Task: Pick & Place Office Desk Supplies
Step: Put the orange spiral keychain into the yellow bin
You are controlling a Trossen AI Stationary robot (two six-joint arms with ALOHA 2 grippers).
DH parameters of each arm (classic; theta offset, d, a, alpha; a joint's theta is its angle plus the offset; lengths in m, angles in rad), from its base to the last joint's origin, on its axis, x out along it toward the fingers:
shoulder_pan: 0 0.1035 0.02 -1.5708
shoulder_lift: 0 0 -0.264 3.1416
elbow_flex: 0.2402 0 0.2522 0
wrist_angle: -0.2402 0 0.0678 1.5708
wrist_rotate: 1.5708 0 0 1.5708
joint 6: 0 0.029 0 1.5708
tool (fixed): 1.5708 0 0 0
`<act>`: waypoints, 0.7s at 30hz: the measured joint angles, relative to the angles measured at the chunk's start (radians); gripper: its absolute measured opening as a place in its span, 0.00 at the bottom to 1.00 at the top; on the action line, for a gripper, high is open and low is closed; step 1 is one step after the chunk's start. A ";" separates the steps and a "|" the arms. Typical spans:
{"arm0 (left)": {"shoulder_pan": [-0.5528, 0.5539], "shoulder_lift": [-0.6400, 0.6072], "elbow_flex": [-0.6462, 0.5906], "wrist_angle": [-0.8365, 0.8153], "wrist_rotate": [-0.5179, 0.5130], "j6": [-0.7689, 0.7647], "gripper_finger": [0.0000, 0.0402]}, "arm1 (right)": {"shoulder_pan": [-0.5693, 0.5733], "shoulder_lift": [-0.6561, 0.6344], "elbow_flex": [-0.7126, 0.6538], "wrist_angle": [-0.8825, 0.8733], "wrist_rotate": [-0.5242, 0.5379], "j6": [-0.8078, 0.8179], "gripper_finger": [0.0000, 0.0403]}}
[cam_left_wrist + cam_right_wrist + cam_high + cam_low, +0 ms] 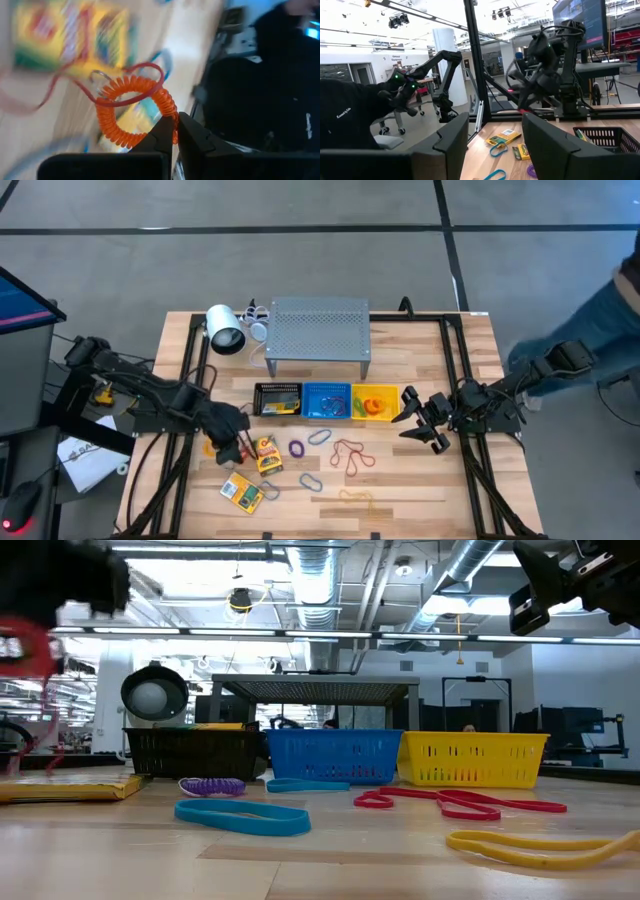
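low view: yellow band loop point(545, 845) lies nearest on the tabletop point(120, 870), then a blue loop point(243, 817), red loops point(455, 802) and a purple coil point(212, 786), before black point(190, 752), blue point(333, 756) and yellow point(473, 759) baskets.
high view: left pincer point(229, 446) over the front-left tabletop beside a crayon pack point(267, 454); right pincer point(421, 421) just right of the yellow basket, carrying nothing.
left wrist view: fingers point(160, 136) closed on an orange coil loop point(135, 110), a red band hooked through it.
right wrist view: fingers point(451, 136) spread apart.
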 joint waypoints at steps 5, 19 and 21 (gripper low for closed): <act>0.018 0.000 -0.001 -0.117 0.114 -0.095 0.02 | 0.000 0.000 0.000 0.000 0.000 0.000 0.45; 0.080 0.099 -0.001 -0.130 0.524 -0.304 0.02 | 0.000 0.000 0.000 0.000 0.000 0.000 0.45; 0.080 0.118 -0.001 -0.107 0.574 -0.304 0.02 | 0.000 0.000 0.000 0.000 0.000 0.000 0.45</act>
